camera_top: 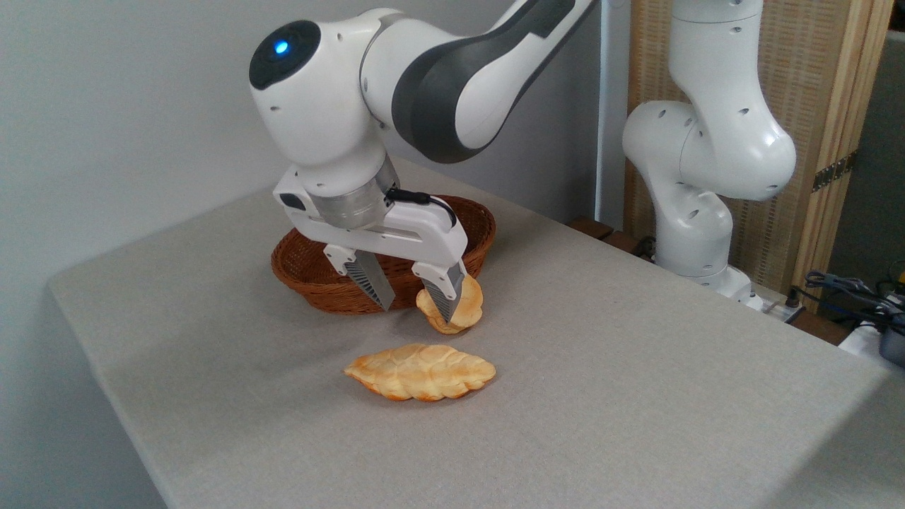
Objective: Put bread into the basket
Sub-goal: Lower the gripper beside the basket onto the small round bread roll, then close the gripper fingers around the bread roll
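A grey cloth-covered table fills most of the view, with a pale wall behind it at 10 to 12 o'clock. The white robot arm rises from its base at about 2 o'clock and reaches across to the middle of the table, its wrist pointing down. Behind the base stands a wooden-framed woven screen, and a tangle of cables lies at 3 o'clock by the table's far right edge.

The basket, brown wicker and oval, sits on the table just above centre, partly hidden by the wrist and claw in front of it.

At about 6 o'clock from the basket lies a long, flat braided loaf, golden at its edges, flat on the cloth and apart from everything else.

The claw hangs in front of the basket's near rim with its two fingers spread wide. The bun is outside the basket, just beside its near rim at about 5 o'clock. It sits behind the right finger, tilted, its lower edge at the cloth. The finger overlaps it, but only that one finger is near it; nothing is grasped between the two.
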### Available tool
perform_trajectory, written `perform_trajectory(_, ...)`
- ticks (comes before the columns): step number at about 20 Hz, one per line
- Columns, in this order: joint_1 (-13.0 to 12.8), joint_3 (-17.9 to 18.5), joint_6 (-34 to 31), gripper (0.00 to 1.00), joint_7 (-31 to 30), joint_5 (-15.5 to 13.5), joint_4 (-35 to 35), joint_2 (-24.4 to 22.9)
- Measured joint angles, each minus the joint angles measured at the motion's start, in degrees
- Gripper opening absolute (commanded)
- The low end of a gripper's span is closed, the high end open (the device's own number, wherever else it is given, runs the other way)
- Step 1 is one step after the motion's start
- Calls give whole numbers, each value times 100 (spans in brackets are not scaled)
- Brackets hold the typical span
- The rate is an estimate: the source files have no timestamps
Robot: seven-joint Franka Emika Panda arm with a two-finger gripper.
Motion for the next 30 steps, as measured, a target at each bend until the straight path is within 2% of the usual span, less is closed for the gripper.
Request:
perform_trajectory(4,-64,-100,0,100,-285,-12,-32,129)
perform_trajectory(13,-85,-252,-16,100,-299,-16,-231,291)
perform_trajectory(18,-77,-250,-275,100,52,330,-291,289)
perform_trajectory(21,-73,-244,-434,78,399,479,-305,284)
perform_trajectory(23,-66,-237,-511,68,553,538,-308,263)
perform_trajectory(24,-64,-237,-517,59,585,546,-311,256)
perform_trajectory(28,-65,-238,-519,40,597,546,-324,254)
perform_trajectory(30,-65,-240,-519,38,640,546,-334,254)
